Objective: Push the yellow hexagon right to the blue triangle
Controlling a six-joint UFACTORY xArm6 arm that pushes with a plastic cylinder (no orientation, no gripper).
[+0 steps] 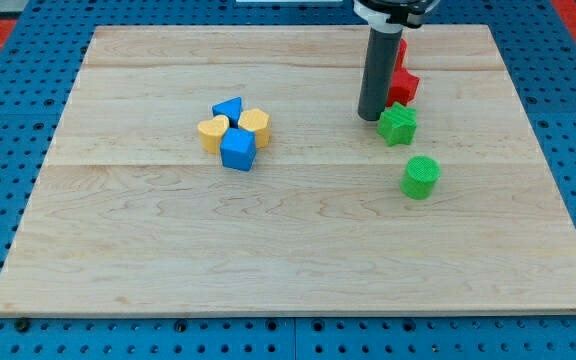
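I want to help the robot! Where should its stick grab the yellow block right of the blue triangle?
I can't grab, only push. Press my tip on the flat right side of that yellow block, coming from the view's right, toward the blue triangle; they already seem to touch, so only gently.

Desk (pixel 268 260) — pale wood. Blue cube (pixel 238 150) at cluster's bottom; yellow block (pixel 212 132) on its left. View's right — green star (pixel 397 123), green cylinder (pixel 420 177), red star (pixel 404 85).
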